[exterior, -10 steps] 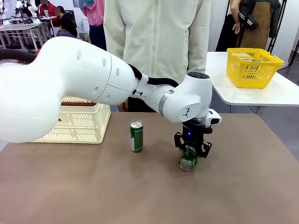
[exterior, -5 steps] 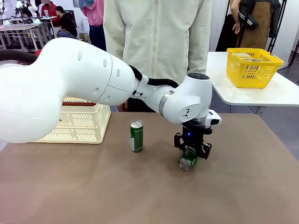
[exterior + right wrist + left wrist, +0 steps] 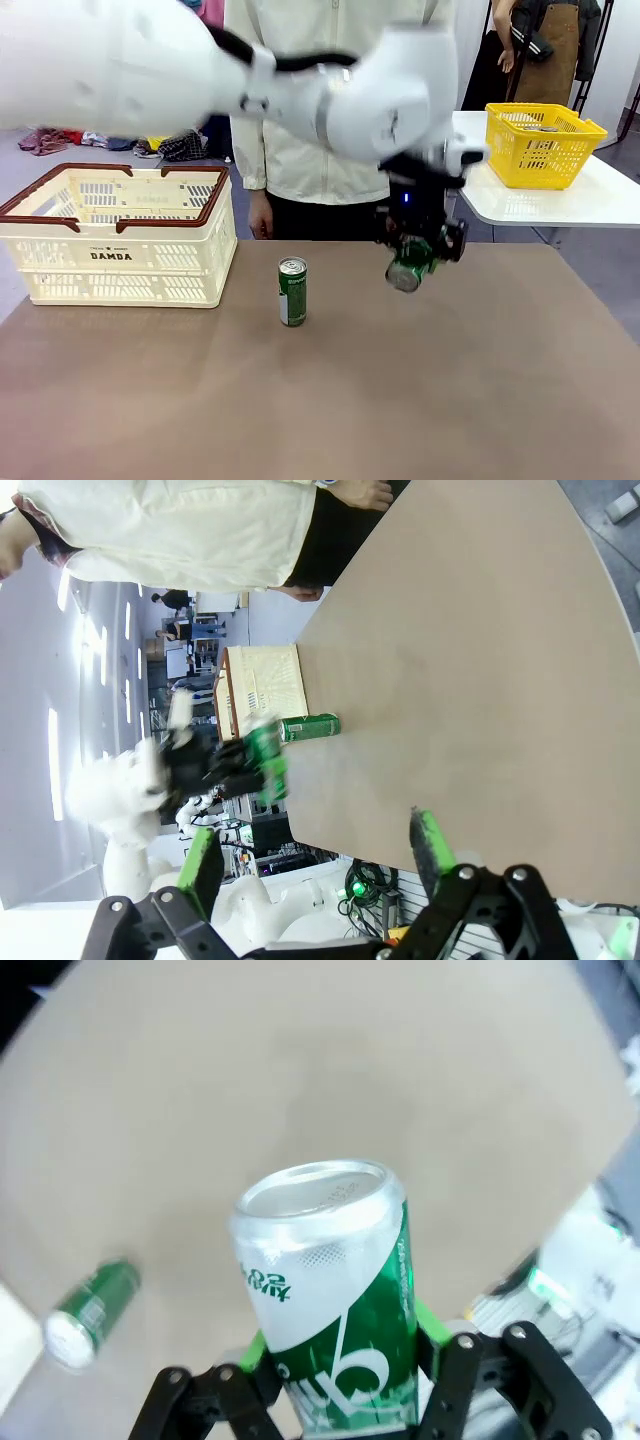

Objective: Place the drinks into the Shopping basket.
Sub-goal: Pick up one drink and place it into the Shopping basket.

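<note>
Left gripper (image 3: 420,248) clamped on a green can (image 3: 407,270), pads pressed against its sides. The can is tilted with its silver top toward the near side, hanging clear above the table (image 3: 450,400), right of centre. Second green can (image 3: 292,291) stands upright on the table near the middle. Shopping basket (image 3: 130,255) sits at far left, well apart from both cans. Right gripper (image 3: 315,855): fingers spread wide, nothing between them.
</note>
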